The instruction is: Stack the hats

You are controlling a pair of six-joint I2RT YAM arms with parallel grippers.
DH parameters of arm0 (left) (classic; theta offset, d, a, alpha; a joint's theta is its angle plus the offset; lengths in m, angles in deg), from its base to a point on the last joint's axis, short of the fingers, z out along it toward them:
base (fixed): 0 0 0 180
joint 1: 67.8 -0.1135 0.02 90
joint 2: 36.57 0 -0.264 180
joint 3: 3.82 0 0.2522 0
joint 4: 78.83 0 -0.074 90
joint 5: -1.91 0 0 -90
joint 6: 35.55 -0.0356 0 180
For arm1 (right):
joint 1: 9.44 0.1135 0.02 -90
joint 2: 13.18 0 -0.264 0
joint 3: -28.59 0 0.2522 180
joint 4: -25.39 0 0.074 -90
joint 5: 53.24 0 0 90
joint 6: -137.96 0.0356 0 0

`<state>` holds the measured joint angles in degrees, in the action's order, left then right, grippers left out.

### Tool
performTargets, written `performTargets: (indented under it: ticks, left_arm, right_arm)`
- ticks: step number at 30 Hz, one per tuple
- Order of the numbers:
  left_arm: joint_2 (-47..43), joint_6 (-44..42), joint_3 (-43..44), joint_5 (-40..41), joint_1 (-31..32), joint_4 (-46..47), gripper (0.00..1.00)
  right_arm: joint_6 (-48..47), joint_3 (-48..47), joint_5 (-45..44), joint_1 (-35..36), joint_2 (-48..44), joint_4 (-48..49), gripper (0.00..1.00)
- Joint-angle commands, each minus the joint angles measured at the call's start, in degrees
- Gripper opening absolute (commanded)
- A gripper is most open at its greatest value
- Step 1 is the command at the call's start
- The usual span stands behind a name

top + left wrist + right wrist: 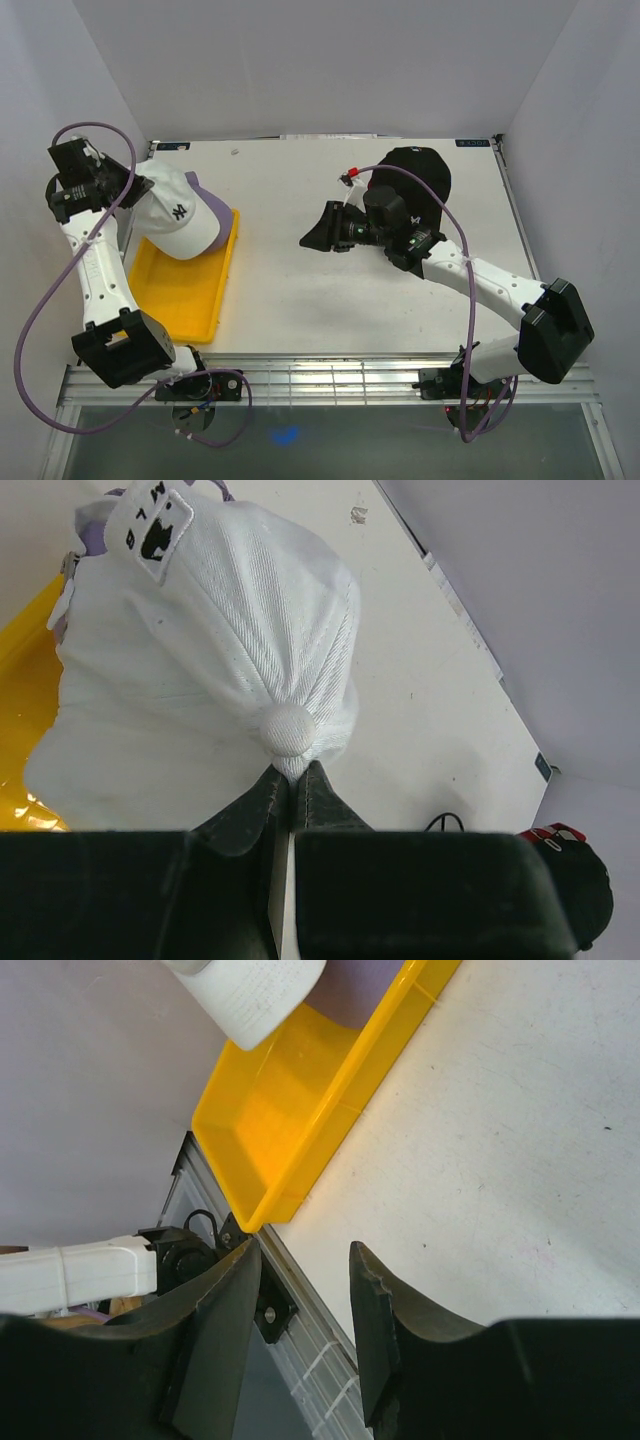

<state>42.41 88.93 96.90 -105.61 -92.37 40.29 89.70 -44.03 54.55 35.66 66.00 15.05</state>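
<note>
Left claw point(290, 776): pinched tight on the white cap, gripping the cloth just under its top button. Nothing else is in it.
White cap point(180, 215): hangs from my left claw over the far end of the yellow tray, by the table's left edge. Its line from button to brim runs away from my claw toward the near right, with the badge facing up.
Lavender cap point(228, 224): lies under the white one, with only a rim showing on the far side and the right side. I cannot tell whether the two touch, or which way its brim points.
Yellow tray point(190, 300): lies along the left edge of the table point(300, 300).
Right claw point(305, 1250): half-wide, with nothing between the fingers. It hovers over the middle of the table and points left toward the tray.
Black cap point(425, 165): sits by the far edge, right of the middle, behind my right wrist. That puts it opposite to where that claw aims, though my right arm is much the nearer one to it.
Red bit point(350, 177): shows at the black cap's left side, too small to say whether it is a cap.
Next, as I judge it: the white crown must sit square over the lavender one before my left claw lets go. A skewed brim would tip the pile.
</note>
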Motion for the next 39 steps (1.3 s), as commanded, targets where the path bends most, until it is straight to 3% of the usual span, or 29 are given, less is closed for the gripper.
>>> performTargets:
  ticks: [1, 7, 9, 24, 39]
  left_arm:
    - [-4.5, 1.6, -1.3, -2.7, 0.2, 1.6, 0.10]
    - [-6.9, 2.5, -3.1, -2.7, 0.2, 1.8, 0.09]
    - [-7.1, 2.5, -3.6, -3.4, 0.3, 2.0, 0.00]
    - [-9.5, 4.6, -2.2, -10.7, 1.5, 5.3, 0.03]
    - [-9.3, 10.3, -0.9, -20.5, 2.9, 11.8, 0.00]
  right_arm:
    - [-1.4, -2.7, 1.0, -0.1, 0.1, 0.7, 0.47]
    - [-1.7, -3.9, 2.2, -0.1, 2.0, 1.1, 0.47]
    - [-1.8, -4.7, 3.8, -0.1, 3.0, 1.8, 0.47]
    - [-3.2, -9.9, 13.7, -0.1, 10.5, 6.4, 0.50]
    - [0.6, -12.3, 17.5, -0.1, 13.6, 12.7, 0.66]
